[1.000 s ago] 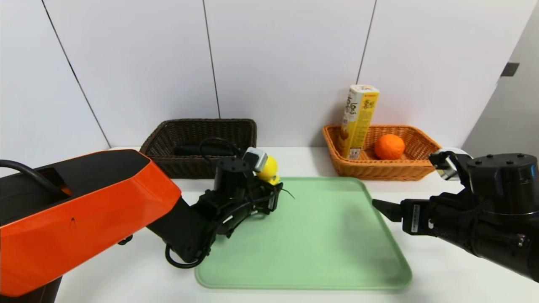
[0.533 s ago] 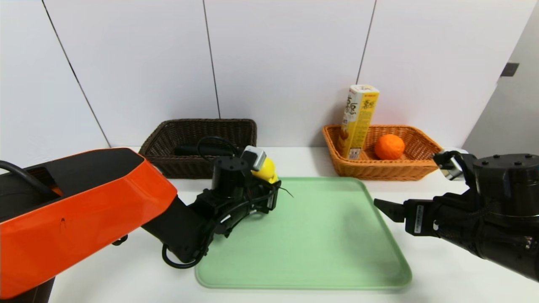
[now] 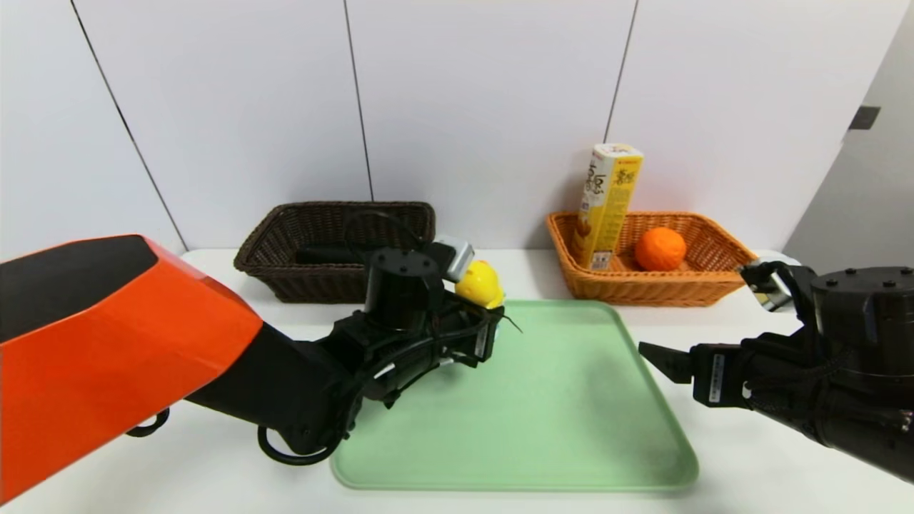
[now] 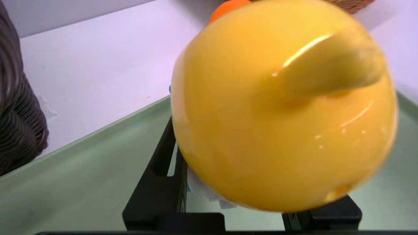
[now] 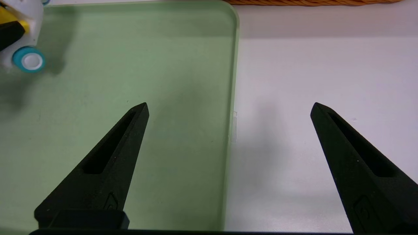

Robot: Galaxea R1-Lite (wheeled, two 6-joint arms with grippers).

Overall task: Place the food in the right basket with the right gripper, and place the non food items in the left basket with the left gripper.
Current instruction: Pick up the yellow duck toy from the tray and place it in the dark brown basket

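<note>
My left gripper [image 3: 491,308] is shut on the yellow duck toy [image 3: 480,283], holding it over the far left corner of the green tray [image 3: 557,400]. In the left wrist view the duck [image 4: 281,107] fills the space between the black fingers [image 4: 161,169]. The dark brown left basket [image 3: 335,214] holds the black pouch [image 3: 325,255]. The orange right basket [image 3: 707,278] holds the yellow-and-white carton [image 3: 607,203], standing, and the orange fruit [image 3: 660,248]. My right gripper [image 3: 653,357] hangs open and empty over the tray's right edge [image 5: 230,107]. The pen is out of view.
The tray [image 5: 130,65] lies in the middle of the white table, with both baskets behind it against the wall. One blue duck wheel [image 5: 28,60] shows in the right wrist view. The left arm's orange shell [image 3: 107,357] fills the near left.
The left gripper has carried the duck a little to the right along the tray's far edge. The right gripper has drifted slightly right and stays open.
</note>
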